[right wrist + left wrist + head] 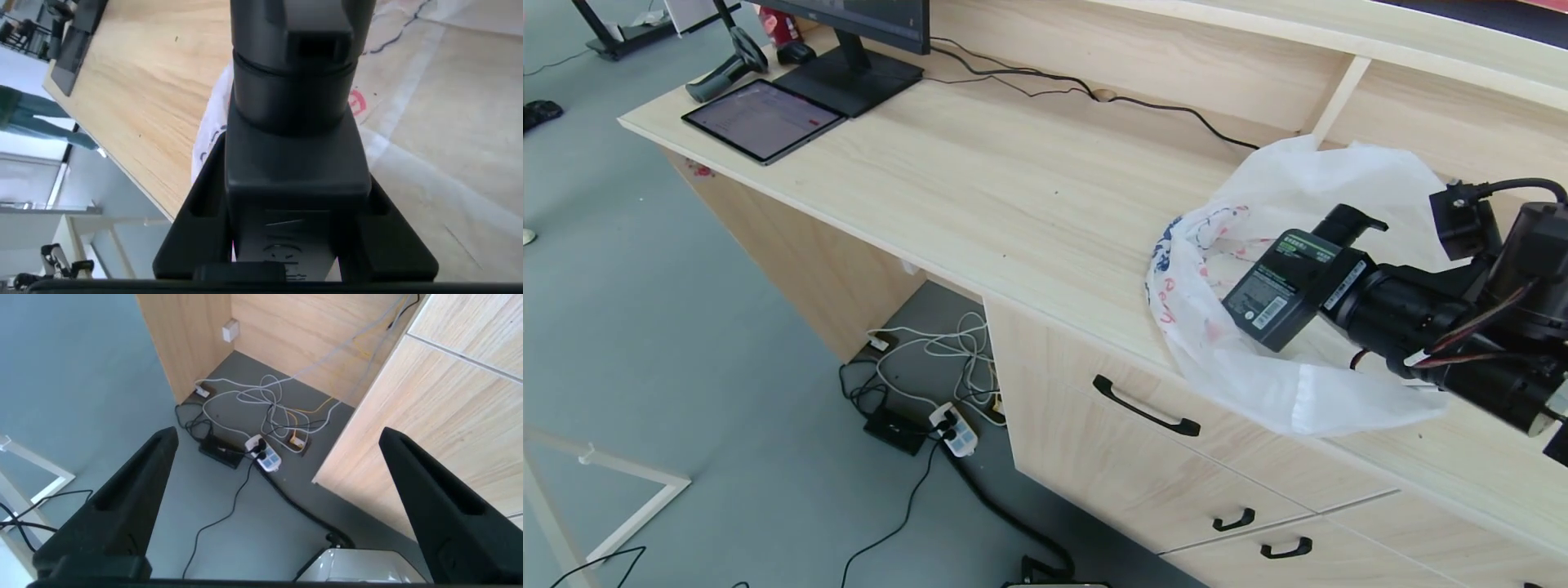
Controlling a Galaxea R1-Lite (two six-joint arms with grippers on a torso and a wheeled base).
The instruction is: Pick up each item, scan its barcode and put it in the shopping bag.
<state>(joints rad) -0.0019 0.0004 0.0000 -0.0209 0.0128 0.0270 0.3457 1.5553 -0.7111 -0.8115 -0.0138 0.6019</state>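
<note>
We see right gripper (1333, 282) clamped on black item (1276, 287), flat sides, above shopping bag (1307, 175); probably rigid, light. Left gripper (278, 502) wide apart.

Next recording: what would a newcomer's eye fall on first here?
The right pincer grips a black labelled container at the open mouth of the white shopping bag, which lies on the right part of the wooden counter. At the counter's far left end sit a lit tablet and a handheld scanner. A tangle of cables lies on the floor beneath.
</note>
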